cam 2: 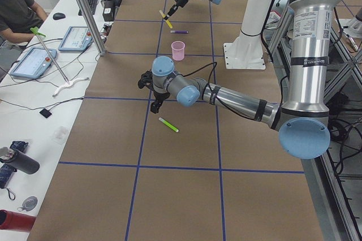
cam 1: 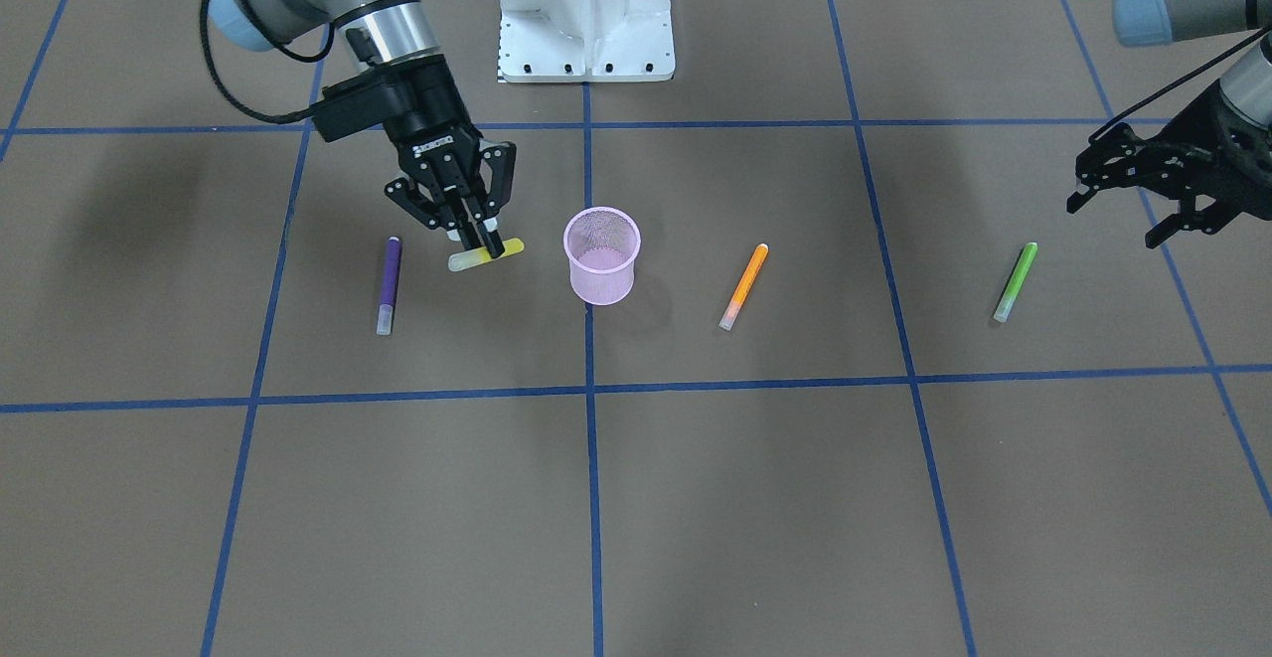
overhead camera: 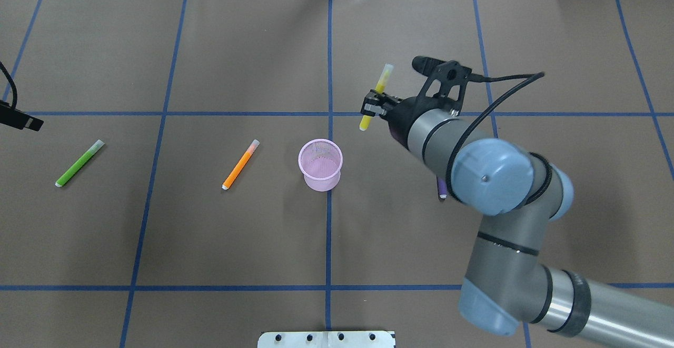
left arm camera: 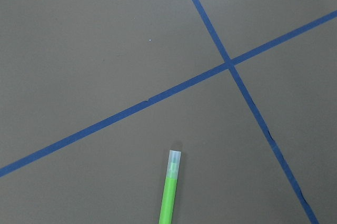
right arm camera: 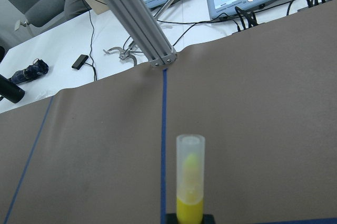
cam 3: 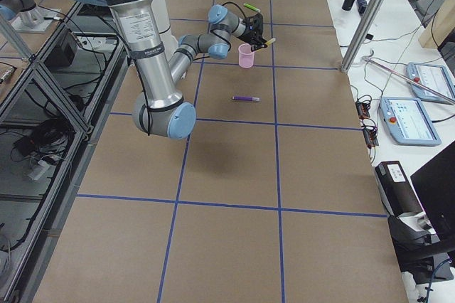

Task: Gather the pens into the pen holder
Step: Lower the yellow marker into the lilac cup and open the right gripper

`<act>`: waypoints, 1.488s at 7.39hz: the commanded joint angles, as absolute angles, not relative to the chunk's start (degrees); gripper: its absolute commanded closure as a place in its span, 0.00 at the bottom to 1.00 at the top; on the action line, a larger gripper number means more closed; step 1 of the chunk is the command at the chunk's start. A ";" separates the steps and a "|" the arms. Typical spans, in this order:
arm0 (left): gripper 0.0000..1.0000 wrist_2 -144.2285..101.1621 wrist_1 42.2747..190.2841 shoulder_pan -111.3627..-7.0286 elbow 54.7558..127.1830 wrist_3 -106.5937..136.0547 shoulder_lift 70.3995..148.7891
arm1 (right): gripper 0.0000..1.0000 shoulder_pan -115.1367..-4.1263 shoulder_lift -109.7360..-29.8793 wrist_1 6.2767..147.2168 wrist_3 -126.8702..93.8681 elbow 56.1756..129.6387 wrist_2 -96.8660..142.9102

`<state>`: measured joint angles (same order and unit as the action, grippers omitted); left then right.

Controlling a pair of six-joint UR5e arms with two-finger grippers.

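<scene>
My right gripper (cam 1: 477,240) is shut on the yellow pen (cam 1: 485,253) and holds it roughly level above the table. It is beside the pink mesh pen holder (cam 1: 602,254), between the holder and the purple pen (cam 1: 389,284). In the overhead view the yellow pen (overhead camera: 375,98) sits beyond and right of the holder (overhead camera: 320,165); the right wrist view shows its whitish cap (right arm camera: 189,182). The orange pen (cam 1: 744,285) and the green pen (cam 1: 1016,281) lie flat on the table. My left gripper (cam 1: 1118,218) is open and empty, above and beyond the green pen (left arm camera: 169,192).
The white robot base (cam 1: 586,11) stands at the table's robot side. Blue tape lines (cam 1: 588,389) grid the brown table. Desks with tablets (cam 3: 416,79) and an aluminium post (right arm camera: 131,19) lie past the far edge. An operator (cam 2: 17,9) sits there.
</scene>
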<state>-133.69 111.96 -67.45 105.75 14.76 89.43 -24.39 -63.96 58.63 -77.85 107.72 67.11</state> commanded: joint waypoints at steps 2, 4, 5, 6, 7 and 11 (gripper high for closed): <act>0.01 -133.51 111.88 -67.24 105.73 14.94 89.65 | 1.00 -16.45 -60.38 59.50 -77.26 103.10 55.66; 0.01 -133.51 111.88 -67.15 105.82 15.03 89.65 | 1.00 -15.39 -60.29 59.50 -76.99 102.22 55.46; 0.01 -133.42 111.88 -67.06 105.73 15.03 89.65 | 1.00 -14.68 -59.77 59.50 -76.99 101.61 55.37; 0.01 -133.42 111.88 -67.06 105.73 15.03 89.65 | 1.00 -14.33 -58.81 59.50 -76.99 100.64 54.85; 0.01 -132.72 111.88 -66.71 105.38 15.03 89.65 | 1.00 -14.24 -57.15 59.50 -76.99 98.81 54.67; 0.01 -129.20 111.71 -62.95 103.27 14.15 90.60 | 0.01 -14.41 -56.60 61.79 -76.73 99.66 55.10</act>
